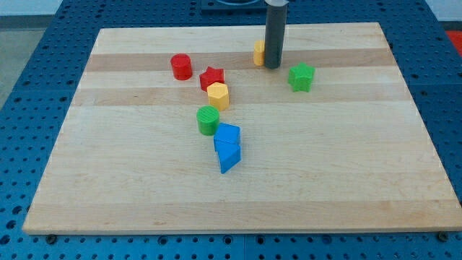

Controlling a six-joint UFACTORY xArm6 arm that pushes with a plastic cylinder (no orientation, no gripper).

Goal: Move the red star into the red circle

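The wooden board (303, 180) fills most of the view, lying on a blue perforated table (22, 144). The dark rod (273, 32) comes down from the view's top; it has no jaws, so it grasps nothing, and my tip (272, 66) rests on the board touching a yellow block (258, 53), half hidden behind the rod, so its shape is hard to tell. A green star (302, 76) sits near the tip on the view's right. Two blue blocks, one (227, 135) touching the other (229, 157), lie near the middle, with a green cylinder (208, 120) just above them. The yellow hexagon (218, 95) touches the red star (211, 76) from below. The red circle (181, 66) stands close on the star's left, apart, with nothing between them
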